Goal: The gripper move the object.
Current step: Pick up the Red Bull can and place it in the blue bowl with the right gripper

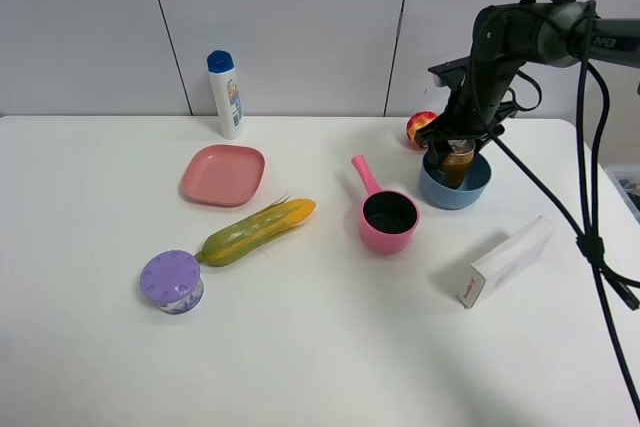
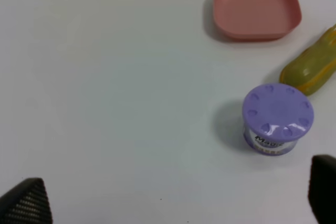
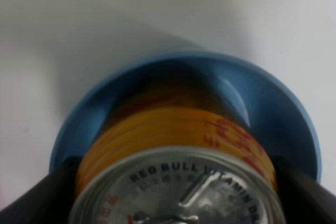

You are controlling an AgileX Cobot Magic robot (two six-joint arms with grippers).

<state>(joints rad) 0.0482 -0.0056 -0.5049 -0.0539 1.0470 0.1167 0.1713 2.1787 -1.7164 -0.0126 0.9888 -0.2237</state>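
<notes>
On my right arm, the right end effector (image 1: 458, 150) is clamped on the can (image 1: 458, 163), one dark finger (image 3: 44, 195) pressed to each side of its amber label, just below the silver top. The can stands upright inside the blue bowl (image 1: 481, 190), its lower part sunk behind the rim. I cannot tell whether its base touches the bowl's floor. On the right wrist camera the can top fills the near edge and the bowl's inner wall curves round behind it.

I'm placing the rest from the blue bowl, as the high camera sees it. A red apple (image 1: 420, 128) sits just beside the bowl on the wall side, to its left. A pink scoop cup (image 1: 389, 218) with a dark inside sits near the bowl's left, handle angled toward the wall. A white box (image 1: 510, 261) lies on the surface (image 1: 320, 357) in front of the bowl and a little to its right. Well to the bowl's left come an ear of corn (image 1: 258, 231), a pink plate (image 1: 222, 175) and a white bottle (image 1: 226, 94) with a blue cap. Farthest left is a purple-lidded jar (image 1: 171, 280).

The left end effector (image 2: 173, 198) is spread wide with nothing between its fingers. It hangs above bare surface near that jar, far from the bowl.
</notes>
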